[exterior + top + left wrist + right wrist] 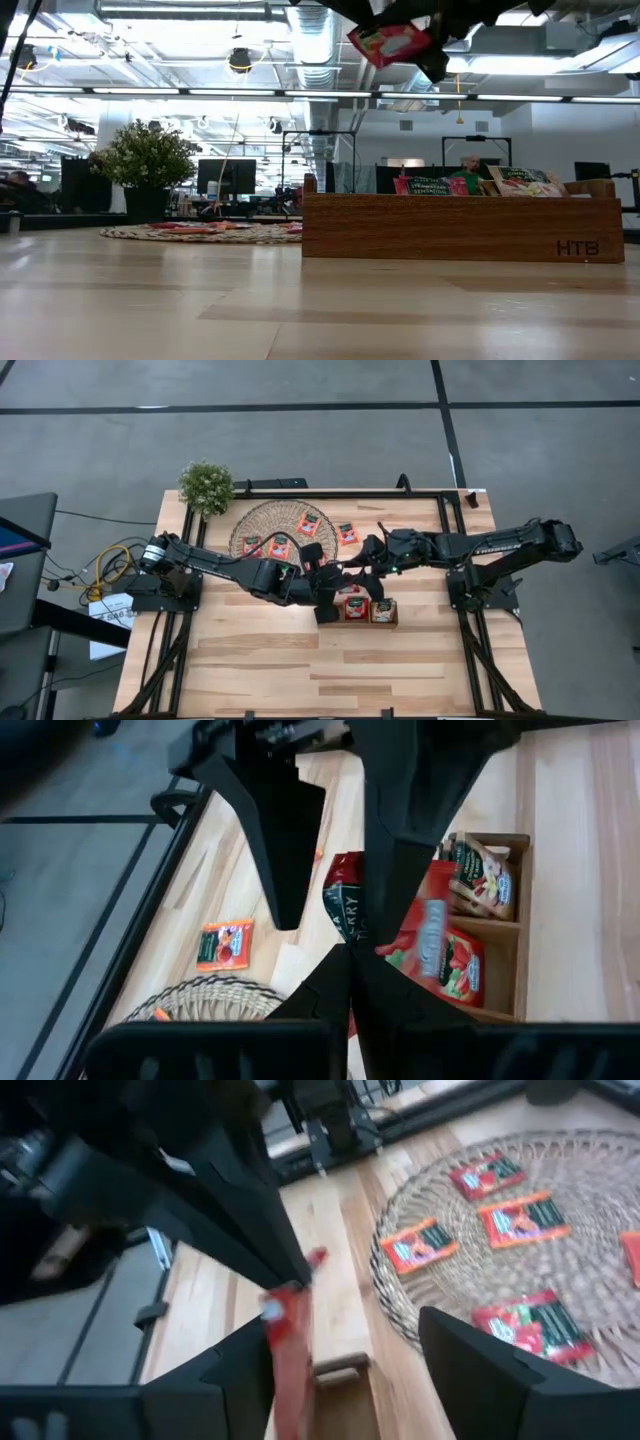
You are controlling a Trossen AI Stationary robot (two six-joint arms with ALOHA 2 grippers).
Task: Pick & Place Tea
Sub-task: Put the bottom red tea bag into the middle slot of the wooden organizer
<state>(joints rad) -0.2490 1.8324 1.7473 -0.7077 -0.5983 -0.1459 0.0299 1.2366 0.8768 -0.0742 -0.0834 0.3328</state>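
Standing at the front edge of the counter (300, 660), the nearest thing is bare light wood, then the brown wooden tray (365, 610) with its three compartments in a row. Red tea sachets stand in the middle compartment (357, 608), and paler brown-and-white ones fill the right-hand one (383, 609).

Right over the tray's left end hangs the left hand (350, 955), its fingers pressed together and pinching a red tea sachet (389, 43) by one edge. The sachet dangles in the air, well clear of the tray below it, slightly tilted.

Just behind that, the right hand (345, 1355) reaches in from the right side with its fingers half open and the held sachet between them. It hovers at the held sachet (290, 1350), above the strip of counter between the tray and the mat.

Farther back lies the round woven mat (262, 520) with loose red sachets flat on it (523, 1218), and one more (347, 533) on the wood just beside the mat's right edge. At the far left corner stands a small green potted plant (206, 486).
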